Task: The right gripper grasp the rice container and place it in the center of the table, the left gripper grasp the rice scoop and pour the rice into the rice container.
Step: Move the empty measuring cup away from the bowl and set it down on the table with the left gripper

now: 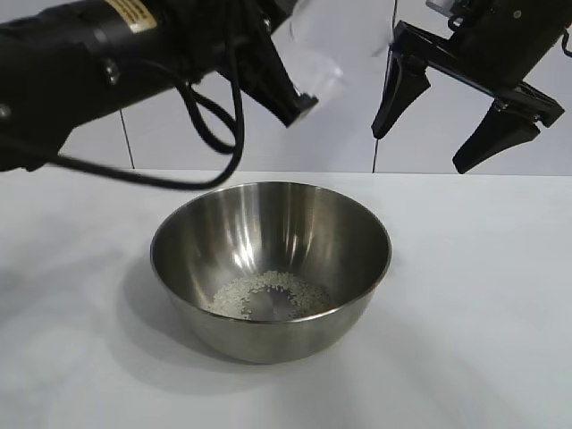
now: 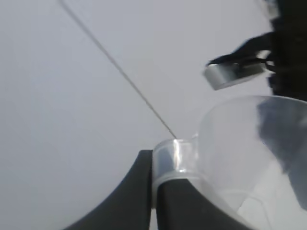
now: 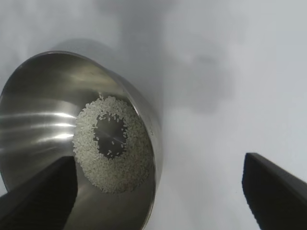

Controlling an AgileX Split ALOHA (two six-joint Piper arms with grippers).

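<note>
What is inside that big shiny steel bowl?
A ring of white rice grains lies on the bottom of the steel bowl, with a bare steel patch in its middle. The near wall hides part of the floor in the exterior view.

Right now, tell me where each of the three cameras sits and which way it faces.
Exterior: in front of the rig, tilted down, facing the bowl on the table; both arms show above, left end effector holding the scoop, right end effector open.
Left wrist: along its fingers clamped on the scoop's handle.
Right wrist: looks down past its fingers at the table.
Exterior and right wrist share bowl and rice.
</note>
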